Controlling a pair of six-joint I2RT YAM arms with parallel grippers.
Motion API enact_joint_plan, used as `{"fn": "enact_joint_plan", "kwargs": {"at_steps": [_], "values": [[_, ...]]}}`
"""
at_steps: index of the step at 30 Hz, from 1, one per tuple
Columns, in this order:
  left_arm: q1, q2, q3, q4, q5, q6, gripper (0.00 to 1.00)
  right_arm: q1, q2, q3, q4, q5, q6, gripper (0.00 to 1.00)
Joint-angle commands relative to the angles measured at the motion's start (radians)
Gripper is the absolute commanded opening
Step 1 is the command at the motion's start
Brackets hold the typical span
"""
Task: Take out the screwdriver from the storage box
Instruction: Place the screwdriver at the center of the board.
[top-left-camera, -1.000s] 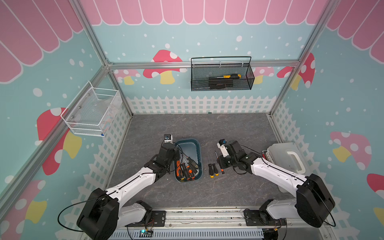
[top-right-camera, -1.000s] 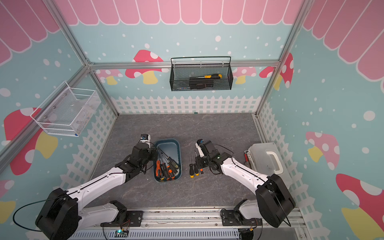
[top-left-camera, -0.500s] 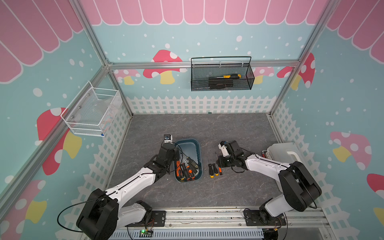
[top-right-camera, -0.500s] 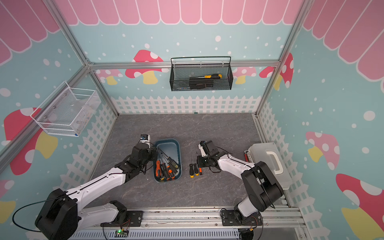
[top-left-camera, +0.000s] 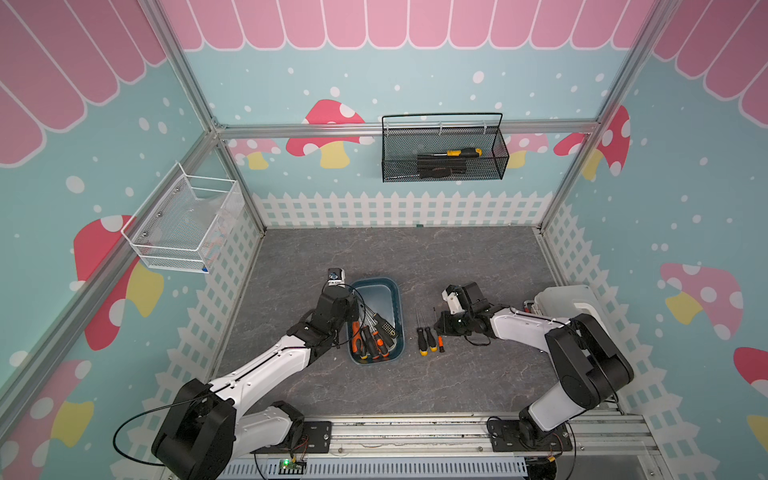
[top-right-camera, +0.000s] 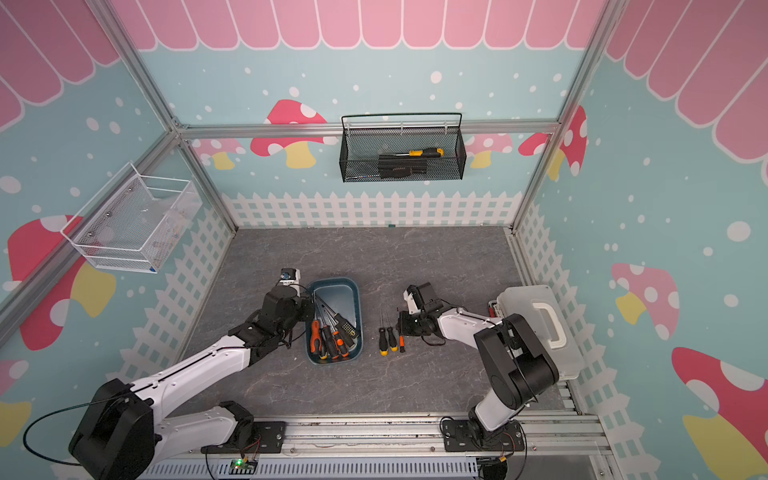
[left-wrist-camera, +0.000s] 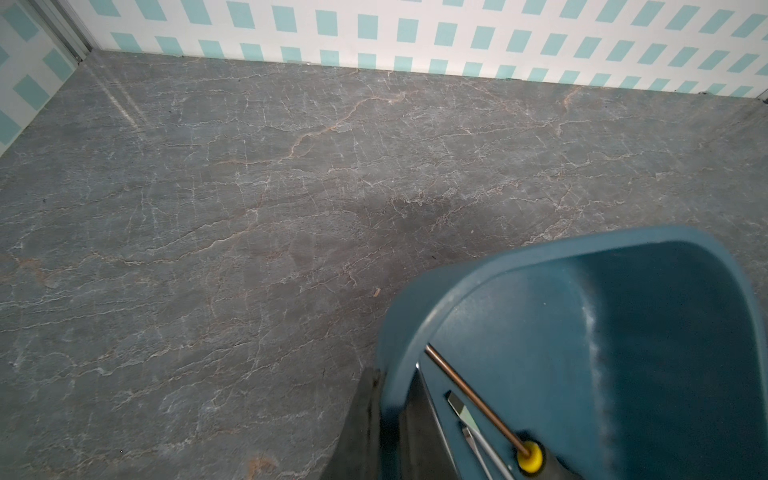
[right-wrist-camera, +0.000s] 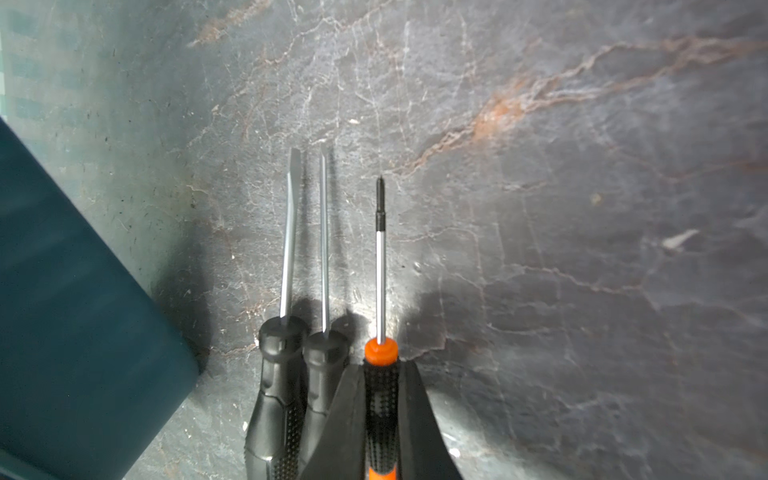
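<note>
The storage box is a dark teal tub on the grey floor, with several screwdrivers in its near end. My left gripper is shut on the box's left wall, one finger inside and one outside. To the right of the box, my right gripper is shut on the black grip of a small orange-and-black screwdriver. It is held low over the floor, parallel to two black-handled screwdrivers lying there.
A black mesh basket on the back wall holds a yellow-and-black screwdriver. A white wire basket hangs on the left wall. At the right wall stands a white lidded case, close behind my right arm.
My right arm's elbow has swung in toward the middle, while its gripper has come down low beside the two black screwdrivers with the small one in it. The left arm has not moved.
</note>
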Motion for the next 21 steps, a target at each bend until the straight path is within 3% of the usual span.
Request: {"fn": "enact_joint_plan", "kwargs": {"at_steps": [1, 14, 21], "values": [[0.003, -0.009, 0.011, 0.042, -0.016, 0.021, 0.0, -0.01, 0.025, -0.005, 0.034, -0.047, 0.015, 0.0], [0.003, 0.0, 0.011, 0.044, -0.016, 0.018, 0.0, -0.03, 0.06, -0.014, 0.062, -0.094, 0.033, 0.0], [0.003, 0.0, 0.0, 0.05, -0.019, 0.012, 0.0, -0.039, 0.074, -0.016, 0.07, -0.114, 0.038, 0.14]]}}
